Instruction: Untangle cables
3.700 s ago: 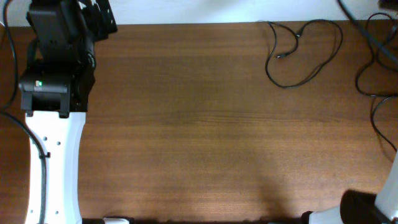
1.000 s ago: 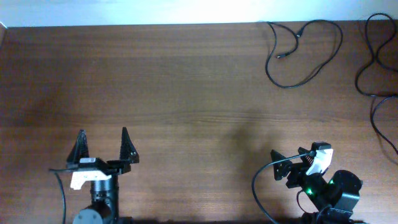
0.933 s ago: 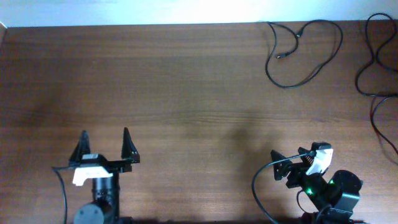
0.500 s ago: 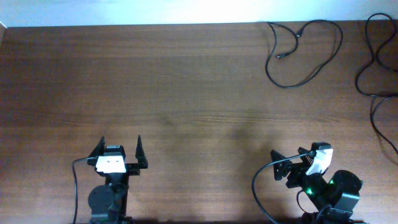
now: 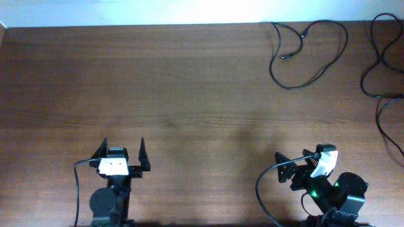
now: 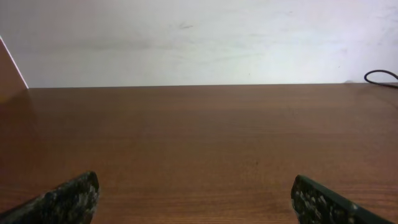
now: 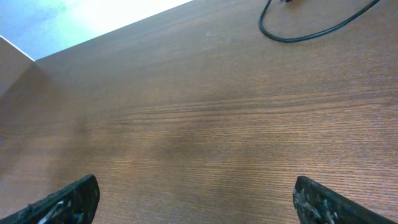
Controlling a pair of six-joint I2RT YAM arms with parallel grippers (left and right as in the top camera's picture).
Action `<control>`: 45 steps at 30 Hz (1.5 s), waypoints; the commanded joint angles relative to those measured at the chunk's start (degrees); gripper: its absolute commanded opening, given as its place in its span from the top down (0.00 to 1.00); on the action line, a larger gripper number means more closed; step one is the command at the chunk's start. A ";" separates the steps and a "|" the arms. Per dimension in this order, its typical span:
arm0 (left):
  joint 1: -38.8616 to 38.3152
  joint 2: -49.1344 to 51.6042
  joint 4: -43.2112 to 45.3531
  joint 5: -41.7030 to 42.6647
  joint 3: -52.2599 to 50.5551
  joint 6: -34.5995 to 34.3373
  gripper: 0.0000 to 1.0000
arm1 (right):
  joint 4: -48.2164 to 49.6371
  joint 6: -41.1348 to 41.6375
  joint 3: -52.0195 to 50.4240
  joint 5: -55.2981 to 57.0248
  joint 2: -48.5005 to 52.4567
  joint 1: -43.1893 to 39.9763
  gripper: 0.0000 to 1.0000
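A thin black cable (image 5: 291, 87) lies in a loose loop at the table's far right, its small plug end (image 5: 287, 58) inside the loop. A second black cable (image 5: 364, 81) snakes along the right edge. My left gripper (image 5: 121, 154) is open and empty near the front edge, far from both cables. My right gripper (image 5: 293, 157) is open and empty at the front right. In the left wrist view the open jaws (image 6: 196, 205) frame bare wood, with a bit of cable (image 6: 379, 73) far right. In the right wrist view the open jaws (image 7: 196, 202) face bare wood, with the looped cable (image 7: 292, 40) at the top right.
The brown wooden table (image 5: 189, 94) meets a white wall along its far edge. Black wires run from the cameras on both grippers at the front edge.
My left gripper has come down and drawn back toward the front edge, then held still. The right arm has come down too, and the cables have not moved.
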 commanded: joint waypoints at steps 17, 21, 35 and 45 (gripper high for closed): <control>0.35 -0.46 -0.20 0.61 -0.24 0.92 0.01 | 13.79 -8.13 0.11 2.16 -6.60 5.99 0.01; 0.35 -0.46 -0.20 0.61 -0.24 0.92 0.01 | 19.12 -20.72 -0.02 11.98 -9.38 14.67 0.01; 0.35 -0.46 -0.20 0.61 -0.24 0.92 0.01 | 25.64 -22.32 -10.38 30.10 -10.03 13.29 0.01; 0.35 -0.46 -0.20 0.61 -0.24 0.92 0.01 | 23.26 -18.38 -10.38 33.70 -10.03 13.29 0.01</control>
